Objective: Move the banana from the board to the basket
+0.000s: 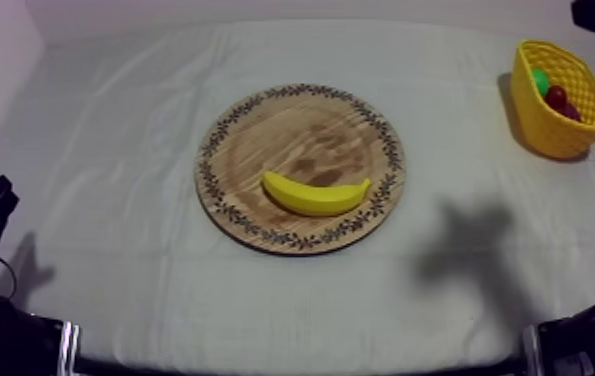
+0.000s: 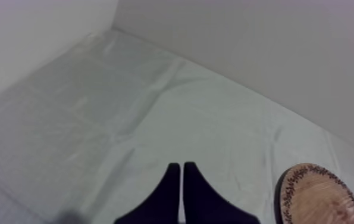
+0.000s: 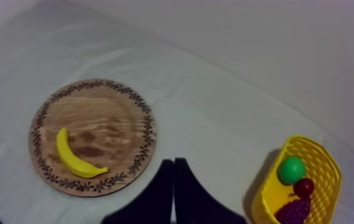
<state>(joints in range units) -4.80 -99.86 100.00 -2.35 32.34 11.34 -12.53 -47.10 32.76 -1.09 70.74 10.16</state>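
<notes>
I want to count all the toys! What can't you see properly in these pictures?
- Top view: the near wall of the yellow basket hides most of what is inside. A green fruit, too small to tell its kind, and a small red fruit peek out.
- Right wrist view: the bunch of grapes in the basket is cut off by the picture's edge.
- Left wrist view: the wooden board is cut off by the edge.

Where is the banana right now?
In the top view the banana lies on the near half of the wooden board, mid-scene, well apart from the yellow basket at the far right.
</notes>
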